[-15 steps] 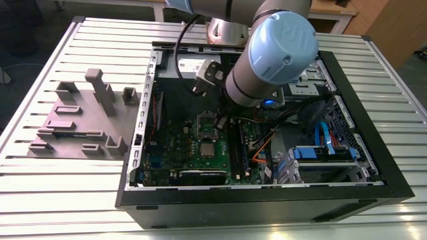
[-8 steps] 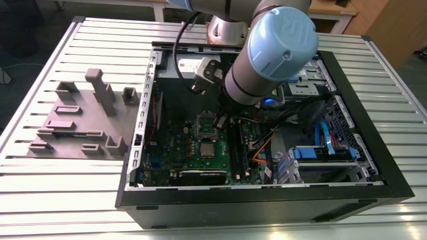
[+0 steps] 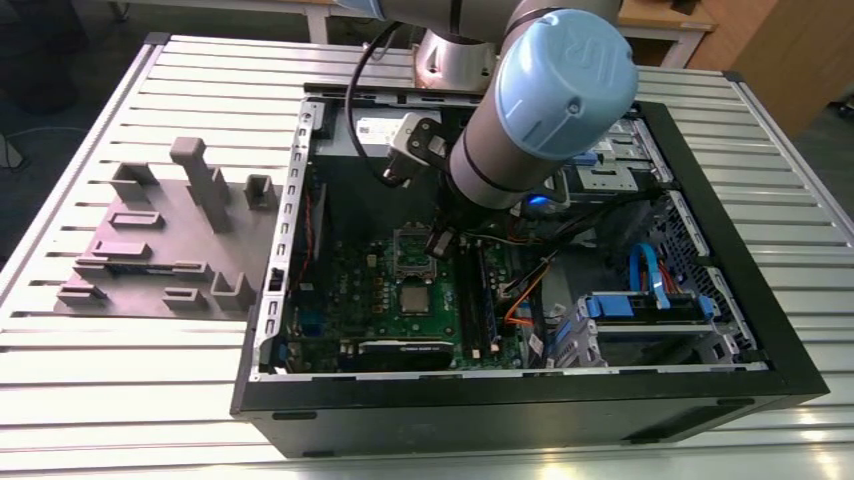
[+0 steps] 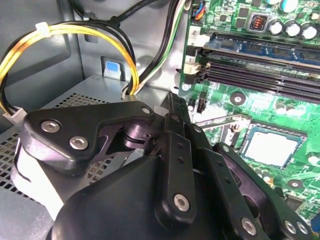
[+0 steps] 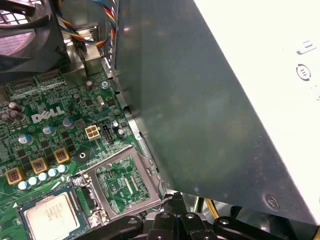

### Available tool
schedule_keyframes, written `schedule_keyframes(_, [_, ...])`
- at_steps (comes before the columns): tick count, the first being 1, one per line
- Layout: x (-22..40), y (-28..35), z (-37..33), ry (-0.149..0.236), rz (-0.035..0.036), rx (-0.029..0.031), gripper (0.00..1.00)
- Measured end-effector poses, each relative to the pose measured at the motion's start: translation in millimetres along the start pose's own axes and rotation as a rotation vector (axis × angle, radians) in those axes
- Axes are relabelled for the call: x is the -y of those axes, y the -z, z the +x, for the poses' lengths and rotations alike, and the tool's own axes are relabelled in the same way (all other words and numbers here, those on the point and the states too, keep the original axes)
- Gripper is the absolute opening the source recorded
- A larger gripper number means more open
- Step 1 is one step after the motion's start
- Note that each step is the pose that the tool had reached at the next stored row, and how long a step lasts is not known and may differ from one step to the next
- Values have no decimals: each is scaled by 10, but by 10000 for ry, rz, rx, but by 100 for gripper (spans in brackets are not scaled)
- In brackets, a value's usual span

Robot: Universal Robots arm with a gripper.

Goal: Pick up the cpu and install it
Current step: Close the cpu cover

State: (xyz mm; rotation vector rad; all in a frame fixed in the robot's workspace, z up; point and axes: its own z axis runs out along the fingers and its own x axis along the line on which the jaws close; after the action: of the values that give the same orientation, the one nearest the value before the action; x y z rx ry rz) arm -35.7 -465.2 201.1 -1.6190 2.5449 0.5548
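Step in hand, as we read it, is seating rather than picking. The arm (image 3: 534, 110) reaches into the open pc case (image 3: 534, 425) over the green motherboard (image 3: 340, 300). The tool (image 4: 173, 107) sits just beside the socket (image 5: 79, 210), next to the open load frame (image 5: 149, 172). The tool is clenched, and it carries no chip that we can make out. The cpu (image 5: 50, 216) lies flat in the socket, silvery top up, with the frame not folded over it; the second wrist view shows the same cpu (image 4: 272, 148). To do this well, we'd confirm the chip is level on all four edges before any load goes on. Contact should be light and straight down, with no sideways drag across the socket. Surroundings: the grey metal box (image 5: 200, 100) is the main obstacle. Its wall is close to the socket with the tool between the two, so there is little room to swing. The grey fixture (image 3: 160, 240) sits on the surface (image 3: 134, 400) well apart from the socket, outside the case. The fan (image 5: 25, 40) is near the socket and the memory slots (image 4: 260, 60) run alongside it. The yellow-black cable bundle (image 4: 90, 32) loops beyond the tool from the socket, and we judge it a snag risk for the wrist. Capacitors (image 5: 37, 175) stand just beside the socket, so keep off them.
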Motion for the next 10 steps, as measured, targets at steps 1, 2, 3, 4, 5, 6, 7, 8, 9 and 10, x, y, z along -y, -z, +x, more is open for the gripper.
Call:
schedule_keyframes(1, [0, 1, 1, -1, 0, 1, 11])
schedule_keyframes(2, [1, 1, 2, -1, 0, 1, 11])
schedule_keyframes(3, [2, 1, 3, 0, 1, 2, 11])
schedule_keyframes(4, [2, 2, 4, 0, 1, 0, 11])
schedule_keyframes(5, [3, 3, 6, 0, 2, -2, 11])
schedule_keyframes(6, [4, 4, 9, 0, 3, -4, 11])
schedule_keyframes(7, [5, 5, 11, 0, 3, -4, 11])
schedule_keyframes(8, [7, 6, 15, 0, 3, -4, 11])
schedule_keyframes(9, [8, 8, 18, 0, 3, -4, 11])
schedule_keyframes(10, [10, 9, 22, 0, 3, -4, 11])
